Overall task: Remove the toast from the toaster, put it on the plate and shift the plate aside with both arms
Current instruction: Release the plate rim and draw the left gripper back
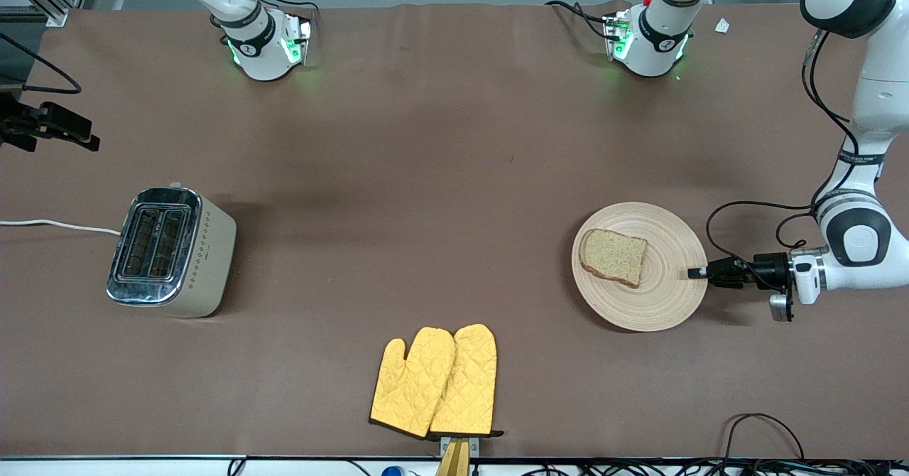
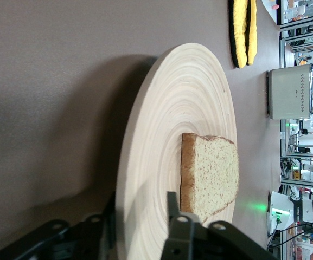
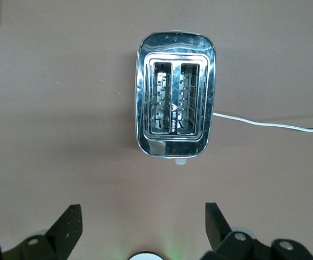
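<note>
One slice of toast (image 1: 614, 256) lies flat on the plate (image 1: 664, 298), and I see the plate resting on the table (image 1: 454, 177) toward the left arm's end. My left gripper (image 1: 697, 273) comes in low and level from the side, its tips right at the plate's rim. In the left wrist view the two fingers (image 2: 180, 230) straddle that rim, one above the plate's face and one under it; they are opening, letting go of the plate's edge, though I cannot make out the contact itself. The toast sits just ahead of the jaws, on the plate's face, apart from the fingertips, with its crust edge turned toward them.

My right gripper (image 1: 67, 131) hangs in the air at the right arm's end of the table, holding nothing. In the right wrist view its fingers (image 3: 66, 230) stand wide apart, and the toaster (image 3: 175, 100) lies well ahead of the jaws, centred between them, both slots facing up. A white cord (image 3: 270, 124) runs from the toaster along the table. A pair of yellow oven mitts (image 1: 437, 382) lies nearer the front camera than the plate, between toaster and plate.
</note>
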Tool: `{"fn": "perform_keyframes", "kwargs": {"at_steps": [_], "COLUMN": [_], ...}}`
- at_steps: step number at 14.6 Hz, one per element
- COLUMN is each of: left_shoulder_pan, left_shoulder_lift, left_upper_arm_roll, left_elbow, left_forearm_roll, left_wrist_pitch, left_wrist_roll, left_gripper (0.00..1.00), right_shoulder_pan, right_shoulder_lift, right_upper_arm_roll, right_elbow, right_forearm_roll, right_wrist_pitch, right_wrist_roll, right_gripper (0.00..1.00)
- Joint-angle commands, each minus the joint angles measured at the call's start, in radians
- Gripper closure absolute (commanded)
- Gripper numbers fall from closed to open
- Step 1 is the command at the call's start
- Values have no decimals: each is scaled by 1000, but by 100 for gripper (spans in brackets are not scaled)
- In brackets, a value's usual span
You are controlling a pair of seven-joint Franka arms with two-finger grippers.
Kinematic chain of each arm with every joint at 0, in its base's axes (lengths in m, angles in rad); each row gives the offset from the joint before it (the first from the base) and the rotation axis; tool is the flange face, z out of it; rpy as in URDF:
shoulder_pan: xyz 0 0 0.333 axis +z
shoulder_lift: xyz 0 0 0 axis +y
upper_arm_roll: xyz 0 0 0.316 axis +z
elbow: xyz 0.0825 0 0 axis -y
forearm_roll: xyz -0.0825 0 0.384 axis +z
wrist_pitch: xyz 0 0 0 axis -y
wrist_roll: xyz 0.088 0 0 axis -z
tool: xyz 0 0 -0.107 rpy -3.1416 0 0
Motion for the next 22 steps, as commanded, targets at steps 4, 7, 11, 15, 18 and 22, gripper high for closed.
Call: {"fn": "perform_keyframes", "kwargs": {"at_steps": [4,7,11,15,18,22], "left_shoulder_pan": [-5,-60,-158,-245,-245,-235], "left_shoulder_lift": [-111,-272,-455,-593,-679,-751], "left_upper_arm_roll": [-19,-65,-89,-91,-117,-122], "left_elbow": [126,148,146,146,137,126], "left_forearm_roll": [260,444,586,641,671,684], "left_wrist_pitch": [-54,-101,-151,-211,-245,-329], "left_wrist_roll": [-80,-215,-469,-859,-893,-898], "left_gripper": [0,0,0,0,0,0], "right_shoulder_pan": [-14,-14,-14,-13,-16,-19], "right_shoulder_lift": [-4,-4,-4,-4,-4,-4], "right_upper_arm_roll": [6,6,7,6,6,3], "right_elbow": [2,2,2,3,3,3], "right_forearm_roll": [10,10,10,10,10,10], "right_wrist_pitch": [-7,-7,-6,-4,-1,1], "right_wrist_roll": [-12,-12,-12,-12,-14,-15], "right_gripper": [0,0,0,0,0,0]}}
